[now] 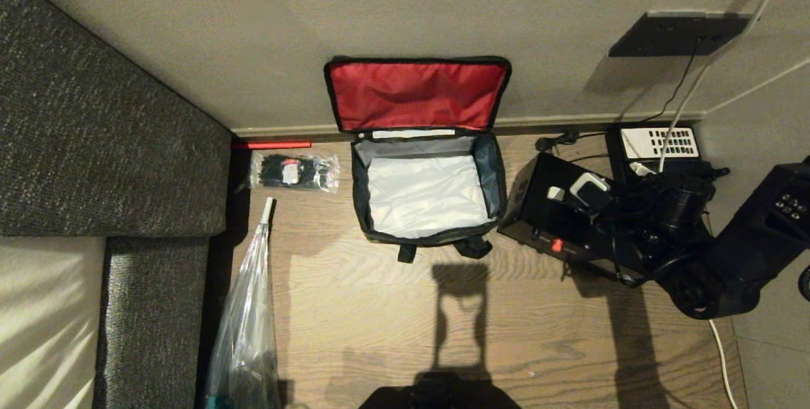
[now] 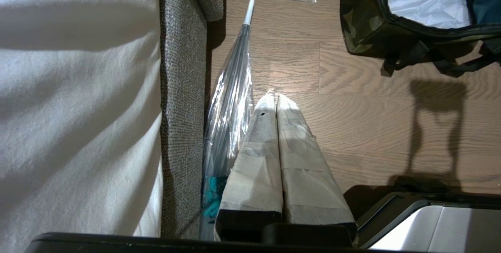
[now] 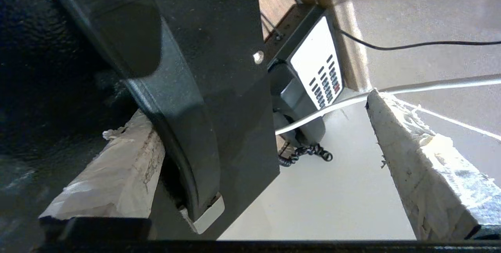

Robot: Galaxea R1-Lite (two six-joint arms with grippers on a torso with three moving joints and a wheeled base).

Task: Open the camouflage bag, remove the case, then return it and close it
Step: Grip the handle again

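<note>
You are seeing the camouflage bag (image 1: 428,187) standing open and empty; the case (image 1: 557,222) is lying just right of it, the right pincer (image 3: 250,143) spread wide around its handle (image 3: 172,127). Return and closing remain.

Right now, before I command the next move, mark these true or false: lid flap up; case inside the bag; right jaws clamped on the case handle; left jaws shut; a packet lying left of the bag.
1. The lid flap of the camouflage bag stands open. True.
2. The case is inside the bag. False: the bag shows only its grey lining, and the case lies on the floor to its right.
3. The right gripper is clamped on the case handle. False: its jaws stand wide apart at the handle.
4. The left gripper has its jaws shut. True.
5. A clear packet lies left of the bag. True.
</note>
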